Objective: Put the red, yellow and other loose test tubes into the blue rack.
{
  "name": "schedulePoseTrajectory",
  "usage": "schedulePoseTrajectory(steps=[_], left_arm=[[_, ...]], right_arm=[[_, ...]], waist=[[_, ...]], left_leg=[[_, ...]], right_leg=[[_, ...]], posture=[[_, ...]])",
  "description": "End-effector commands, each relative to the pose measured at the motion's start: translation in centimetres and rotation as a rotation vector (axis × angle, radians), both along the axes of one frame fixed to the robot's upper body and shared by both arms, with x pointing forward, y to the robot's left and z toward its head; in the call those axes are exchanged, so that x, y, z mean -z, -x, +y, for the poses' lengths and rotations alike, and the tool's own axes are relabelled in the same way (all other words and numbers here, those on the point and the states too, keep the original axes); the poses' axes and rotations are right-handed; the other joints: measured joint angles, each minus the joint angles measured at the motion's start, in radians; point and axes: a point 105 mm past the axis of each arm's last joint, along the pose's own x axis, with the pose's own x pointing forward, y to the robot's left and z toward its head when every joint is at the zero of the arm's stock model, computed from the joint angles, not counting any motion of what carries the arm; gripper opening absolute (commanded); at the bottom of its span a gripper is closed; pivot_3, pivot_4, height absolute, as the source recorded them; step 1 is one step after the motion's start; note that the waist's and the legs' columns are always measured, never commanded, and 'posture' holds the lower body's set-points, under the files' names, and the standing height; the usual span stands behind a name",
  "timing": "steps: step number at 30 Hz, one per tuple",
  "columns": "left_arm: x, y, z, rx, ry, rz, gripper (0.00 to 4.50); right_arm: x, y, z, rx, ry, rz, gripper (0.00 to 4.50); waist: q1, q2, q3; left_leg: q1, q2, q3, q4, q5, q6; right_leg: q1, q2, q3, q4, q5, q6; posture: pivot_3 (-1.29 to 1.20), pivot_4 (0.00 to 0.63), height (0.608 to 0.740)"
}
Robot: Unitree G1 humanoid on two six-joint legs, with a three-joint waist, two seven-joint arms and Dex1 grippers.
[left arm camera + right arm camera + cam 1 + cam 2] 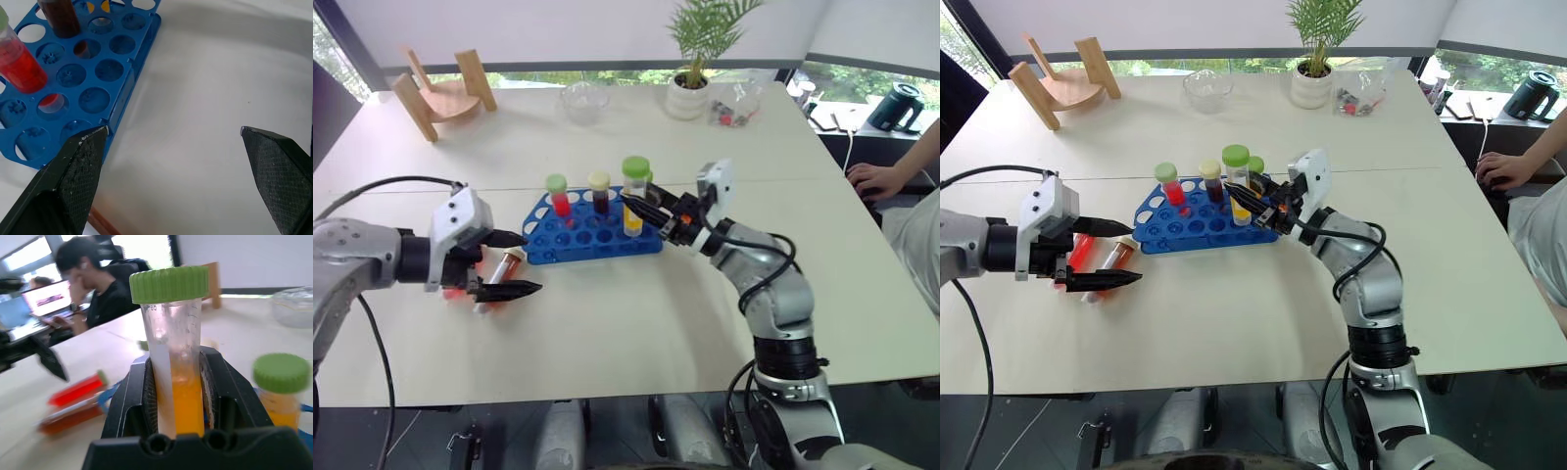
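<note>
- Right gripper [641, 209] clamped a green-capped yellow tube [633, 196] above the blue rack [592, 233].
- Left gripper [516, 262] gaped wide over two loose tubes [499, 274].
- Glass bowl [584, 101] and potted plant [689, 88] stood behind.

I held a green-capped yellow tube [177, 357] upright above the blue rack [592, 235]. Three tubes stood inside; two red tubes [1097, 257] lay beside it.

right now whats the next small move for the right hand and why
Probably lower the yellow tube straight down into an empty hole of the blue rack. The right hand is shut on that green-capped tube, holding it upright over the rack's right end, so seating it comes before letting go. The left hand stands open by the loose tubes.
</note>
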Motion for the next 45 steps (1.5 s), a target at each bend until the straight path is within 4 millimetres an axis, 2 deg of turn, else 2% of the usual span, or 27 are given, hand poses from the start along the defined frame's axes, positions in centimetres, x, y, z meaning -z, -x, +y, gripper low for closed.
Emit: schedulePoseTrajectory(steps=[1,14,20,25,26,27,31,32,35,39,42,45], left_arm=[[-0.7,0.0,0.2,0.010,-0.033,-0.018,4.50],[0.0,0.3,0.1,-0.010,-0.045,-0.013,4.50],[0.1,0.2,-0.1,-0.013,-0.036,-0.012,4.50],[0.3,0.1,-0.2,-0.015,-0.035,-0.012,4.50],[0.3,0.1,-0.2,-0.015,-0.035,-0.011,4.50],[0.3,0.1,-0.1,-0.015,-0.035,-0.011,4.50],[-0.1,-0.2,0.2,-0.046,-0.015,-0.018,4.50],[-0.3,-0.6,0.5,-0.076,-0.008,-0.025,4.50],[-1.6,-1.4,1.6,-0.174,0.028,-0.028,4.50],[-1.8,-0.6,3.1,-0.282,-0.050,0.157,4.50],[-1.4,0.5,3.8,-0.321,-0.164,0.278,4.50],[-0.4,-0.2,5.0,-0.403,-0.280,0.320,4.50]], right_arm=[[0.0,-0.2,-0.3,0.031,-0.010,-0.045,0.78],[2.8,-0.9,-1.0,0.036,0.053,-0.012,0.78],[3.0,-1.4,-1.1,0.066,0.066,-0.059,0.78],[2.6,-0.7,-0.7,0.033,0.050,-0.061,0.78],[2.6,-0.6,-0.6,0.026,0.048,-0.062,1.81],[2.5,-0.5,-0.6,0.022,0.047,-0.063,2.16],[1.7,0.1,-0.7,0.004,0.044,-0.068,4.22],[1.3,0.4,-0.7,-0.011,0.041,-0.067,4.45],[-0.1,1.6,-0.9,-0.071,0.084,-0.093,4.45],[-2.0,4.2,-1.3,-0.273,0.218,-0.073,4.45],[-2.1,6.8,-1.6,-0.460,0.349,0.002,4.45],[-1.5,8.5,-1.2,-0.569,0.447,0.038,4.45]], waist=[[-0.001,0.000,0.000],[-0.002,0.000,0.000],[-0.002,0.000,0.000],[-0.002,0.000,0.000],[-0.002,0.000,0.000],[-0.002,0.000,0.000],[-0.001,0.000,0.000],[-0.001,0.000,0.000],[0.001,0.000,0.000],[-0.001,-0.001,0.000],[-0.002,-0.001,0.001],[-0.001,-0.001,0.000]], left_leg=[[0.000,0.000,0.000,-0.001,0.000,0.000],[-0.001,0.000,0.000,-0.001,0.000,0.000],[-0.001,0.000,0.000,-0.001,0.000,0.000],[-0.001,0.000,0.000,-0.001,0.000,0.000],[-0.001,0.000,0.000,-0.001,0.000,0.000],[-0.001,0.000,0.000,-0.001,0.000,0.000],[-0.001,0.000,0.000,-0.001,0.000,0.000],[-0.001,0.000,0.000,-0.001,0.000,0.000],[-0.001,0.000,0.000,-0.001,0.000,0.000],[-0.001,0.000,0.000,0.000,0.000,0.000],[-0.001,0.000,0.000,0.000,0.000,0.000],[0.000,0.000,0.000,-0.002,0.000,0.001]], right_leg=[[0.000,0.000,0.000,0.000,0.000,0.000],[-0.006,0.001,0.001,0.009,-0.001,-0.001],[-0.006,0.001,0.001,0.009,-0.001,-0.001],[-0.006,0.001,0.001,0.009,-0.001,-0.001],[-0.006,0.001,0.001,0.009,-0.001,-0.001],[-0.006,0.001,0.001,0.009,-0.001,-0.001],[-0.006,0.001,0.001,0.009,-0.001,-0.001],[-0.006,0.001,0.001,0.009,-0.001,-0.001],[-0.006,0.001,0.001,0.009,-0.001,-0.001],[-0.006,0.001,0.001,0.009,-0.001,-0.001],[-0.006,0.001,0.001,0.009,-0.001,-0.001],[-0.007,0.001,0.001,0.009,-0.002,-0.002]], posture=[[0.00,0.150,0.740],[0.00,0.150,0.740],[0.00,0.150,0.740],[0.00,0.150,0.740],[0.00,0.150,0.740],[0.00,0.150,0.740],[0.00,0.150,0.740],[0.00,0.150,0.740],[0.00,0.150,0.740],[0.00,0.150,0.740],[0.00,0.150,0.740],[0.00,0.150,0.740]])
